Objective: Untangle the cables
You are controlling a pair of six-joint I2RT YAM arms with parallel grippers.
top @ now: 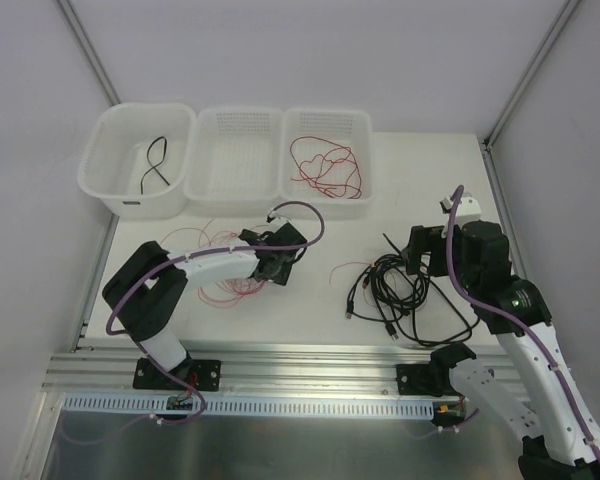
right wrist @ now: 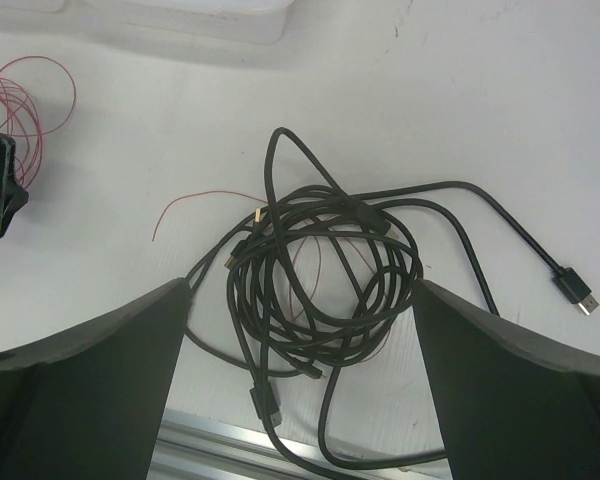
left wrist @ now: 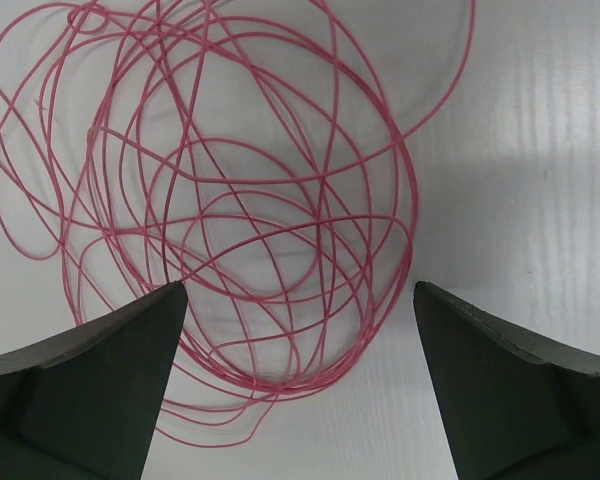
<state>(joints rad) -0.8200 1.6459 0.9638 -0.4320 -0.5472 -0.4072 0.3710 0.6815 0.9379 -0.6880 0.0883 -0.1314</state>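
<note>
**A:** Where do we find the cables?

**B:** We count several lots. On the table [top: 310, 310], left of centre in the top view, a pink coil [left wrist: 280, 183] of fine wire lies in many loose, overlapping loops. Right of centre lies a black tangle [right wrist: 320, 270] of thicker cable. One plug [right wrist: 577, 290] trails out towards the right edge of the right wrist view.

**A:** Is anything mixed into the black one?

**B:** We see a thin red strand [right wrist: 195, 197] threading through it and curling out to the left.

**A:** And the row of white bins [top: 235, 195] at the top?

**B:** The left bin [top: 140, 207] holds a single black cable [top: 157, 165]. The right bin [top: 325, 207] holds a red wire [top: 325, 165] in loose loops.

**A:** How do the hands stand?

**B:** The left gripper [left wrist: 300, 300] hangs over the pink coil with its fingers wide apart, and the coil's lower loops show between them. We cannot tell whether either finger touches the wire. The right gripper [right wrist: 300, 290] faces the black tangle, its fingers also spread wide and holding nothing, with the tangle framed between them.
</note>
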